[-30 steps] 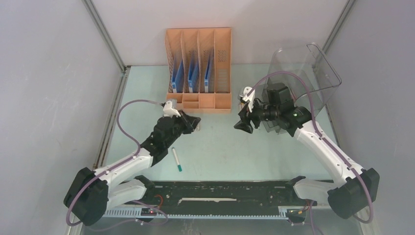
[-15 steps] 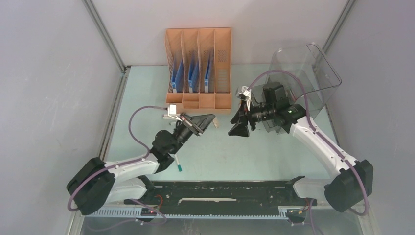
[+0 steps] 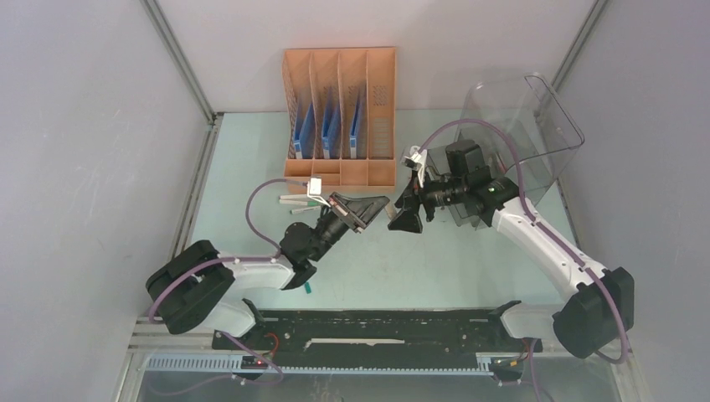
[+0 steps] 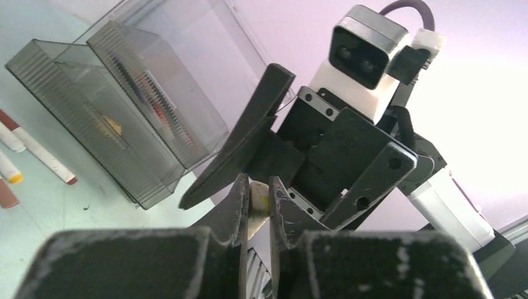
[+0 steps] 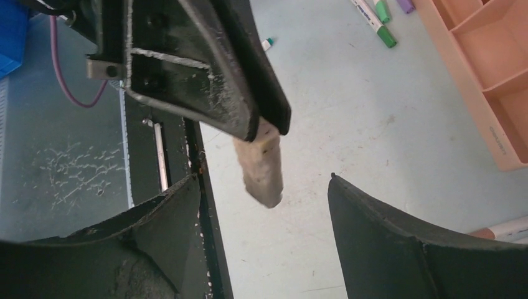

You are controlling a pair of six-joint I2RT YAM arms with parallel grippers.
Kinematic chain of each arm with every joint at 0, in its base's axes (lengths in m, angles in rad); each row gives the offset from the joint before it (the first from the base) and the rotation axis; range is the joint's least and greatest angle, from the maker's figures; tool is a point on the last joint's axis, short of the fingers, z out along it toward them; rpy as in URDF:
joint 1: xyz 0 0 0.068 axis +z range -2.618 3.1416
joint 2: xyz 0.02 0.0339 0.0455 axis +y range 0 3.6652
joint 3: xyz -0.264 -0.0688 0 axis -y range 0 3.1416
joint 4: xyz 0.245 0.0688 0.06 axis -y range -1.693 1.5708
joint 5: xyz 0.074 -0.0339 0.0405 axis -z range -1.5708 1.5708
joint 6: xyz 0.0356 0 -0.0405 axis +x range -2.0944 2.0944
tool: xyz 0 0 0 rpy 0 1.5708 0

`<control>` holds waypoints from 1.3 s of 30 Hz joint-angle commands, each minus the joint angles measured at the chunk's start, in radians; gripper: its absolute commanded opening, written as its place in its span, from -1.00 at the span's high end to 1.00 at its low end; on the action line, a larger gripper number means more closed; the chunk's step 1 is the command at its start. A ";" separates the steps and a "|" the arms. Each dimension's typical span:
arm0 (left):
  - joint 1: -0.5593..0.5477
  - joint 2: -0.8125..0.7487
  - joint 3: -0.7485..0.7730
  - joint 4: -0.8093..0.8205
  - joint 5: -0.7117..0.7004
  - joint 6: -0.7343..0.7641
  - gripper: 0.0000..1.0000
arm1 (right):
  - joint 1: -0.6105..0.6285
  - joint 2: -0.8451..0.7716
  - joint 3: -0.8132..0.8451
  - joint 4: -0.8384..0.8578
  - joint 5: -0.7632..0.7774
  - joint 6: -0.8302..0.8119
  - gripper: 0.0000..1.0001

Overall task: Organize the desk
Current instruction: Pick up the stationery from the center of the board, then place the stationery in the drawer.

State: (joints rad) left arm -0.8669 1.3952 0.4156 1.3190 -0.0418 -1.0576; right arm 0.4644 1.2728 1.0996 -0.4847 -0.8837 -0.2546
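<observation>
Above the middle of the pale mint desk (image 3: 243, 167), my left gripper (image 3: 383, 204) is shut on a small beige, speckled eraser-like block (image 5: 261, 165), held tip-out toward the right arm. In the left wrist view the block (image 4: 257, 202) sits pinched between both fingers (image 4: 235, 202). My right gripper (image 3: 404, 218) faces it at very close range. Its jaws stand wide open on either side of the block's free end (image 5: 264, 180), not touching it.
The orange four-slot file rack (image 3: 339, 109) with blue folders stands at the back. A clear smoky drawer bin (image 3: 519, 126) sits behind the right arm. Markers (image 3: 293, 199) lie in front of the rack, and a green-tipped pen (image 3: 308, 286) lies near the front rail (image 3: 377, 327).
My left arm has swung right and lifted, carrying the block up to the right gripper. The right gripper has opened wider and shifted slightly left toward it.
</observation>
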 commanded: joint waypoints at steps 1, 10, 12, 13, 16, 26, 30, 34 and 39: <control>-0.025 0.022 0.041 0.076 -0.015 -0.008 1.00 | 0.023 0.011 0.002 0.021 0.050 0.008 -0.61; -0.040 0.056 0.058 0.079 -0.026 -0.011 1.00 | 0.049 0.006 0.001 0.029 0.064 0.011 0.06; -0.042 0.063 0.062 0.081 -0.027 -0.013 1.00 | 0.049 0.004 0.002 0.031 0.070 0.013 0.25; -0.043 0.064 0.063 0.081 -0.027 -0.013 1.00 | 0.049 0.002 0.003 0.030 0.070 0.013 0.36; -0.044 0.065 0.065 0.080 -0.031 -0.014 0.96 | 0.049 -0.002 0.002 0.031 0.072 0.009 0.69; -0.034 -0.024 0.022 -0.027 -0.059 0.073 -0.05 | 0.045 -0.021 0.003 0.003 0.102 -0.057 1.00; -0.025 -0.157 0.019 -0.273 -0.105 0.233 -0.33 | 0.042 -0.041 0.003 -0.013 0.165 -0.100 1.00; -0.025 -0.302 0.046 -0.586 -0.190 0.468 -0.55 | 0.041 -0.065 0.003 -0.020 0.290 -0.152 1.00; -0.024 -0.431 0.055 -0.897 -0.408 0.729 -0.88 | 0.010 -0.099 0.002 -0.015 0.461 -0.202 1.00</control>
State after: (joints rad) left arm -0.8963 1.0416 0.4381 0.7475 -0.2363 -0.6197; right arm 0.4980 1.2247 1.0992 -0.5076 -0.5842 -0.3904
